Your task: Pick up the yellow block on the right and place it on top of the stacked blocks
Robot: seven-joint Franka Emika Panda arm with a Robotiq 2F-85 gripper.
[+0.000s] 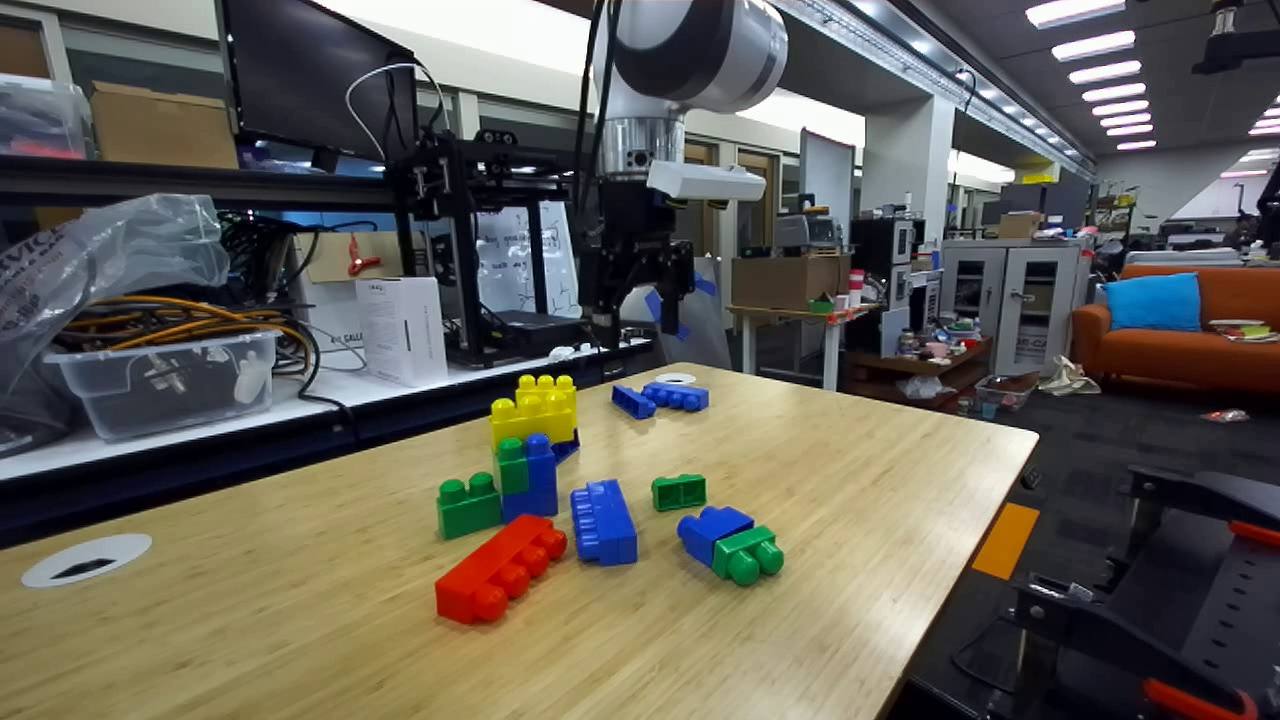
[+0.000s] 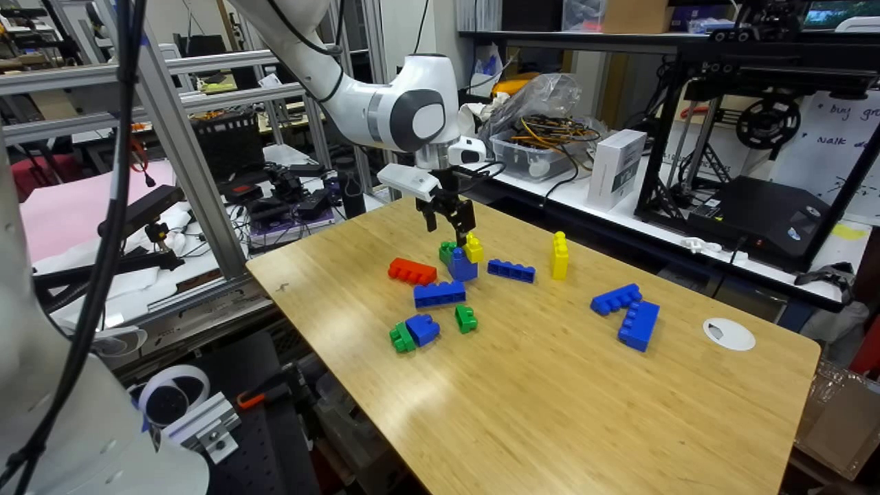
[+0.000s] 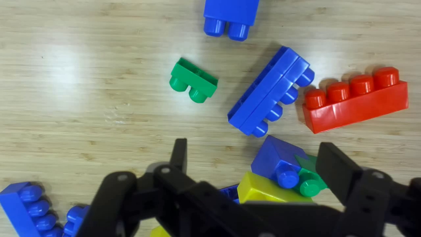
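Lower down — yellow block (image 2: 559,258), apart from the pincer (image 2: 447,234)

Upper right of the frame in an exterior view: a flat white writing board (image 2: 825,127), dark handwriting. I make out "buy gro…", below it "walk d…", both cut by the frame edge. Upper left in an exterior view: a clear crinkled plastic bag (image 1: 150,250), slanted capitals, "VICE" legible. Left of centre there: a white carton panel (image 1: 335,312), "GALL", running behind a tall white rectangular box (image 1: 405,330), whose own print is too small to read.
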